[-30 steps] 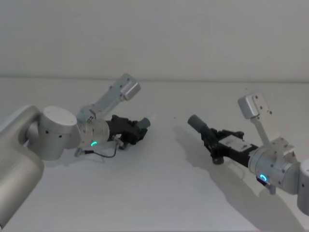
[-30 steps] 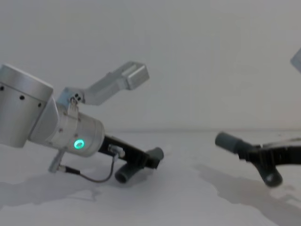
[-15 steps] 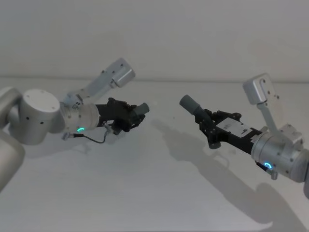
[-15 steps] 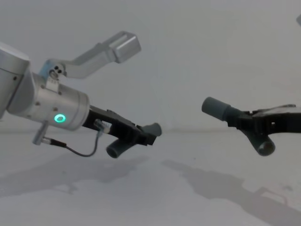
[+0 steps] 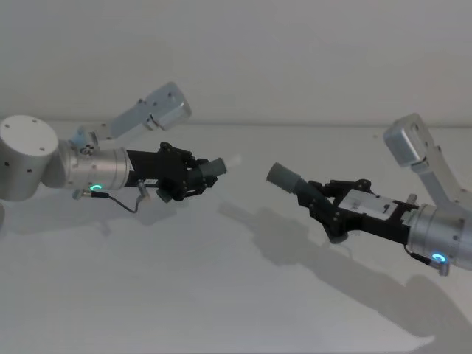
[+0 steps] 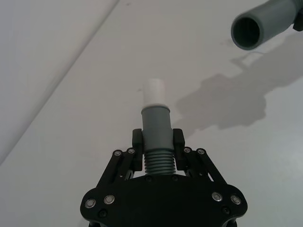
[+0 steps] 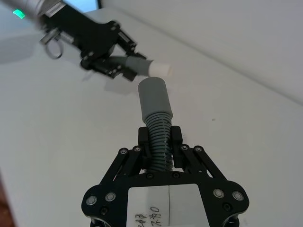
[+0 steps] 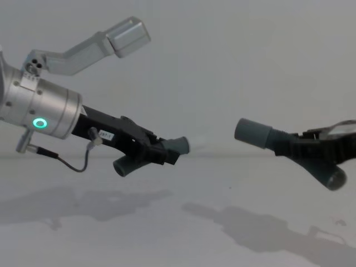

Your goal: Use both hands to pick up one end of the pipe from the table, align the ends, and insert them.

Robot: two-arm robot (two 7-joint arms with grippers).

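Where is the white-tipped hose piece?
Head view, left of centre: the left gripper holds the white-tipped hose piece above the table, its tip facing the right gripper's hose piece across a gap.

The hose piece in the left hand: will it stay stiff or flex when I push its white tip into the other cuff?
Probably flexes slightly: the left hose piece has a ribbed body, but the left hand grips the cuff right where those ribs begin, leaving little free length to bend. Its smooth white tip should slide rather than catch.
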